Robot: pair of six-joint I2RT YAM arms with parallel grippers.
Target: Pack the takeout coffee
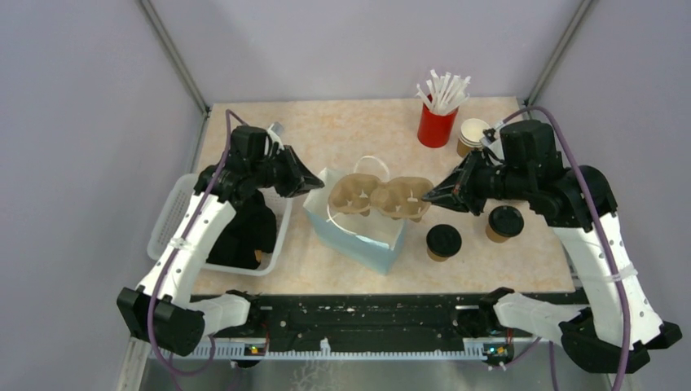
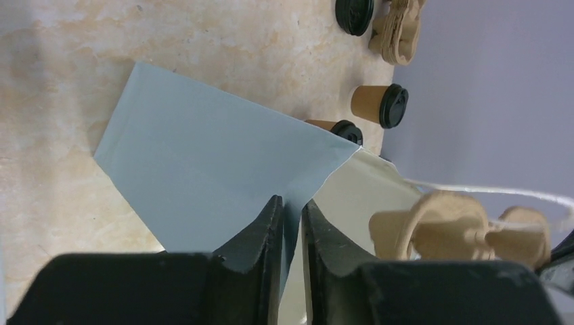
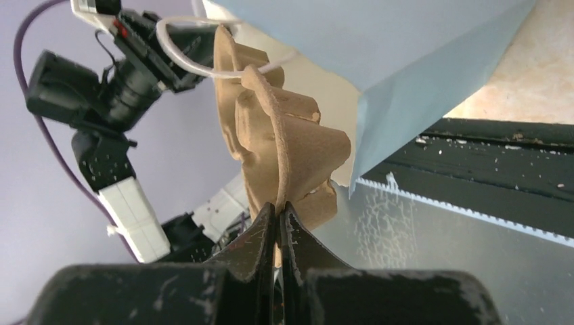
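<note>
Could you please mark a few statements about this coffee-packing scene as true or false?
1. The right tool grips the carrier. True.
2. The left tool holds a cup. False: it pinches the edge of the bag.
3. Two lidded cups stand outside the bag. True.
4. The straws are in a blue cup. False: the straws are in a red cup.

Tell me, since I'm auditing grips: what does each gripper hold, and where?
Left gripper: the blue bag, by its mouth edge. Right gripper: the cup carrier, by its rim.
</note>
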